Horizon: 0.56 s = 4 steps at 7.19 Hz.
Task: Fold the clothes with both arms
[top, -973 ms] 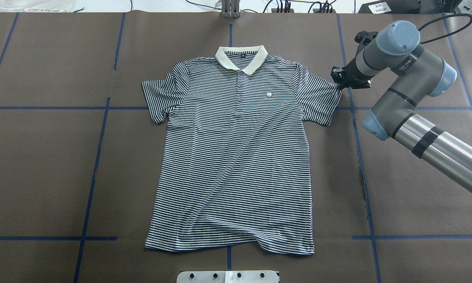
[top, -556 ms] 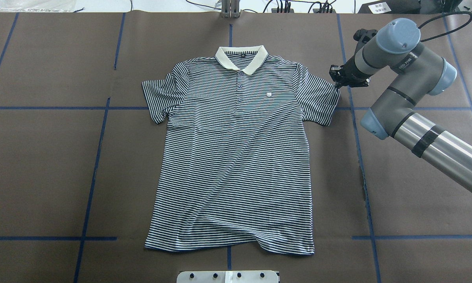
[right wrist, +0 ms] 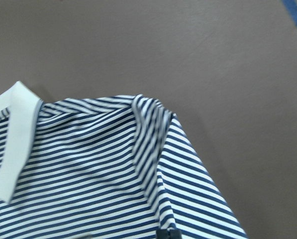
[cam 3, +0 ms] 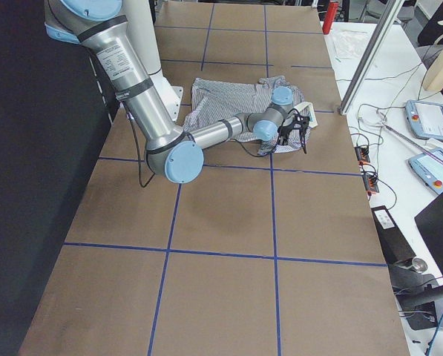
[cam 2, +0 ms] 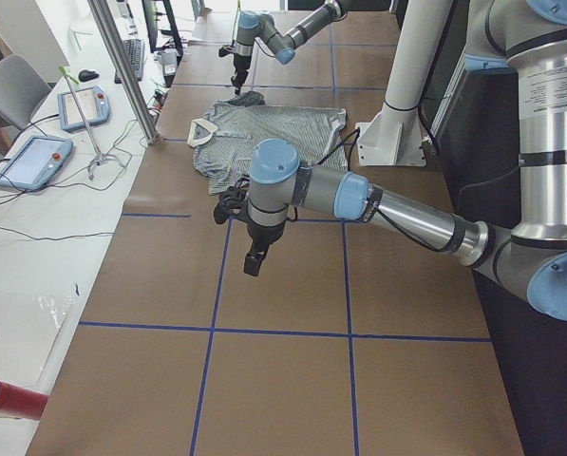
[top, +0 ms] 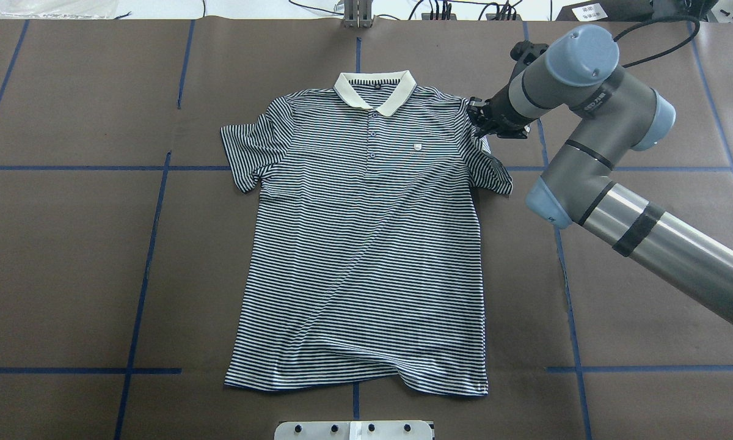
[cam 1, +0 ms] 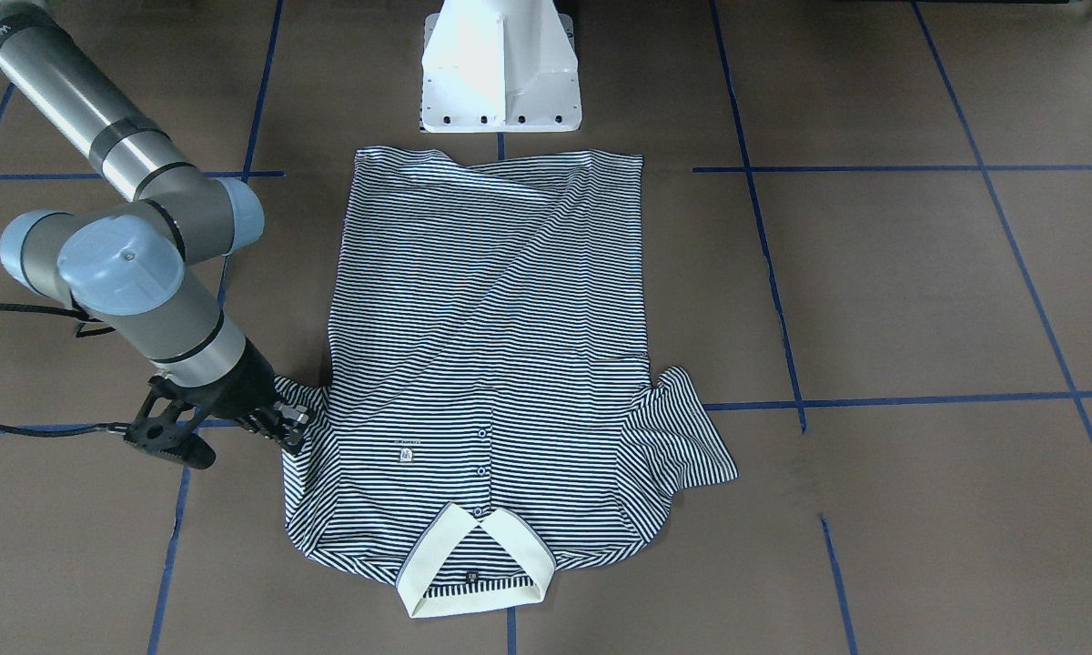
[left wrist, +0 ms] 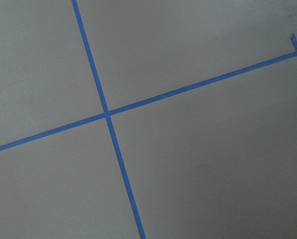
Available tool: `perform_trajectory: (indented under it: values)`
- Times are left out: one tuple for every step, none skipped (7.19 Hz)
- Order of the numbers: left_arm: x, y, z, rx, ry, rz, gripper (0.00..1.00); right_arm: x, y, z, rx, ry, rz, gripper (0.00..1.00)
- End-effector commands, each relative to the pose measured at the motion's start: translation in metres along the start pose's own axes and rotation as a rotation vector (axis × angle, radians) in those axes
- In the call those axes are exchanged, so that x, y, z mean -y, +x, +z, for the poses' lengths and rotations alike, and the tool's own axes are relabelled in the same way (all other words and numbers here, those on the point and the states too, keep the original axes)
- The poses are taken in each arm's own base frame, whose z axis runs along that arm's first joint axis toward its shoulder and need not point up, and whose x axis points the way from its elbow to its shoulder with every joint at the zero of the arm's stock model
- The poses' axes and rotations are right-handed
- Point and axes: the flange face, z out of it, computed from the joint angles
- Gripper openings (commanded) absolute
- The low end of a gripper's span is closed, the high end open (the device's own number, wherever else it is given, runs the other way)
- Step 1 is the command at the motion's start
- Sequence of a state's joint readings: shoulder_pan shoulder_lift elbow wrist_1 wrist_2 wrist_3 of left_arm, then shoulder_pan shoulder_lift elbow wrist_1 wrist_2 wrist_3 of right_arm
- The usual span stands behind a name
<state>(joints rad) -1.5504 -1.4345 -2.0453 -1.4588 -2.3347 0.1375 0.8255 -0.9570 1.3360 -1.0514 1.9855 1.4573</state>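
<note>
Brown table (top: 67, 244) with blue lines (top: 67, 370) has the striped polo shirt (top: 366, 244) lying flat in its middle, the right gripper (top: 479, 124) pinches one sleeve (top: 493, 173), the left gripper (cam 2: 255, 261) hangs far off (I cannot tell how wide), so almost all folding is left.
</note>
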Motion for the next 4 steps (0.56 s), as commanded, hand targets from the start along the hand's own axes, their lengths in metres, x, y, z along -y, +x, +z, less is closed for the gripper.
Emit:
perform_trajectory:
  values:
    - [0.0,0.0,0.001,-0.001,-0.002,0.0,1.0,-0.024,-0.08,0.012,-0.053,0.061,0.084,0.0]
    - [0.0,-0.001,0.002,-0.001,-0.003,-0.001,1.0,-0.017,-0.091,0.024,-0.073,0.078,0.087,0.0]
    - [0.0,0.0,0.0,0.0,0.001,0.001,1.0,-0.009,-0.104,0.032,-0.091,0.108,0.092,0.0]
    - [0.001,0.0,0.001,0.0,-0.001,0.001,1.0,-0.005,-0.102,0.035,-0.1,0.124,0.094,0.0]
